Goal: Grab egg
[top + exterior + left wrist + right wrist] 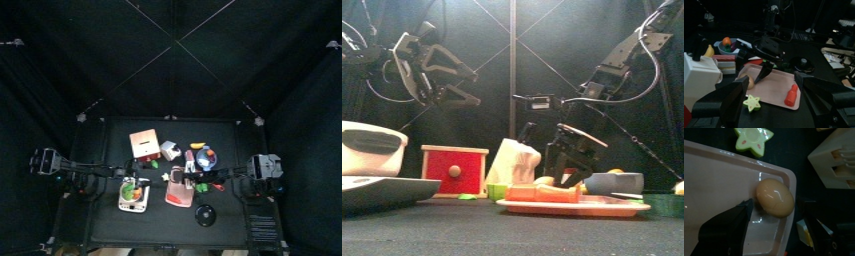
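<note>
Your right gripper [774, 223] hangs with jaws spread wide around the egg [775, 198] at the pink tray's [724, 183] rim: smooth, likely slippery, so pinch gently across its middle.

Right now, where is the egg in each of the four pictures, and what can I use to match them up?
Top view: too small to pick out on the pink tray.
Front view: egg, probably the pale lump on the tray.
Left wrist view: at the tray's edge, near the star.
Right wrist view: middle, between the jaws.
Shared landmark: the pink tray.
</note>
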`<action>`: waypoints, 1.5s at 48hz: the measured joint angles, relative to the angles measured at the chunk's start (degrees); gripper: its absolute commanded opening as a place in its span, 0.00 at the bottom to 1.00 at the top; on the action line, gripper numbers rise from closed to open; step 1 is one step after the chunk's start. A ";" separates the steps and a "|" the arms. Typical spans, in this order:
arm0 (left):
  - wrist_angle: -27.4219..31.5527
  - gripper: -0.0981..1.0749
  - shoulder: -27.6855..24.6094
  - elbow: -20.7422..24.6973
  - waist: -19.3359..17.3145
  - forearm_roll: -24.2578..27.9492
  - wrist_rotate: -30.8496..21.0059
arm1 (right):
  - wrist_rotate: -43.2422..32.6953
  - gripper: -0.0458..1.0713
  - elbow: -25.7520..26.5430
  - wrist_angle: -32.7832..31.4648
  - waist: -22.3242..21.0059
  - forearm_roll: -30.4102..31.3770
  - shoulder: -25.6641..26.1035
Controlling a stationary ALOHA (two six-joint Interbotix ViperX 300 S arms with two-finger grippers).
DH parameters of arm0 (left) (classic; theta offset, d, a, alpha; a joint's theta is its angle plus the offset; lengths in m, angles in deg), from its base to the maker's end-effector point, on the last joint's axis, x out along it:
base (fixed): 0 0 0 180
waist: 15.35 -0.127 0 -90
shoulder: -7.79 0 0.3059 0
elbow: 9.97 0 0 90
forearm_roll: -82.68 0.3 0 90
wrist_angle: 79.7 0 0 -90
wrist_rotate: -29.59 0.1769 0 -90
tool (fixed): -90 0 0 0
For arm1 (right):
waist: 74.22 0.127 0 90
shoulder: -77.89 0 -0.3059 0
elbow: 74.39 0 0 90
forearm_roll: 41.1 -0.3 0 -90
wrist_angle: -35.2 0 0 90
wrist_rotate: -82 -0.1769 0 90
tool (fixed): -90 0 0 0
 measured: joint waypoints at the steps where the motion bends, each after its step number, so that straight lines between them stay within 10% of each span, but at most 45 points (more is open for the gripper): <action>1: 0.00 0.96 0.00 0.00 -0.09 0.00 0.00 | 0.00 0.92 0.00 0.18 0.00 0.00 -0.18; 72: -0.09 0.96 0.00 -0.09 -0.53 -0.09 -0.09 | -0.09 0.90 -2.37 0.00 1.41 -3.25 1.49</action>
